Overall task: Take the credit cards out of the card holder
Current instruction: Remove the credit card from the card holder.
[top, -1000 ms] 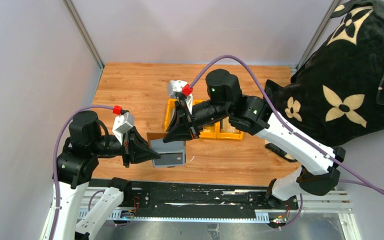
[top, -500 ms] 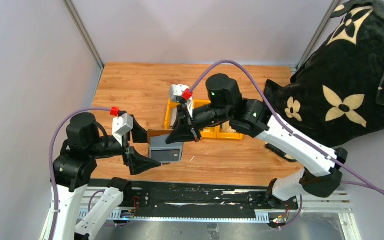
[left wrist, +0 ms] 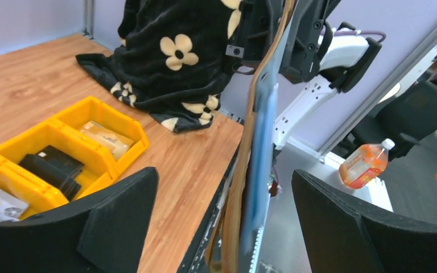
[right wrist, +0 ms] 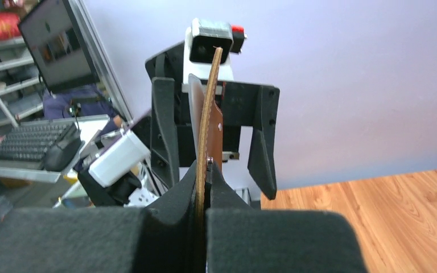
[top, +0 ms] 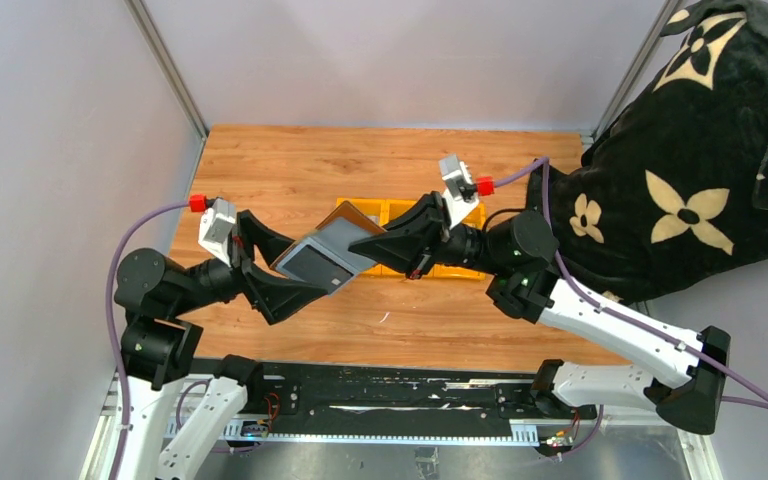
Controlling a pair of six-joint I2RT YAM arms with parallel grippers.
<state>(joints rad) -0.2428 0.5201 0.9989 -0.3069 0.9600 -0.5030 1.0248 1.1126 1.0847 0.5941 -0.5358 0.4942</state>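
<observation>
Right gripper (top: 377,244) is pinched tight on the card holder (top: 325,255), gripping it by 1 edge and holding it up off the table (top: 260,170), roughly centre of the top view. In the right wrist view its 2 fingers (right wrist: 148,239) are pressed together with the brown edge squeezed between them, and the holder stands straight up, edge-on. It's folded open: silvery-grey inside facing up in the top view, brown flap toward the upper right.

Left gripper (top: 305,268) is spread wide, 1 finger on each side of the holder and not touching it. The left wrist view shows clear gaps on both sides.

Some small items (left wrist: 54,165) sit in the yellow bin (left wrist: 124,162) at the left of the left wrist view. There are black ones in the middle compartment, a tan one in the compartment nearest the black flowered blanket (left wrist: 170,57), and a pale one at the lower left. Can't tell if any card is in the holder's slots.
</observation>
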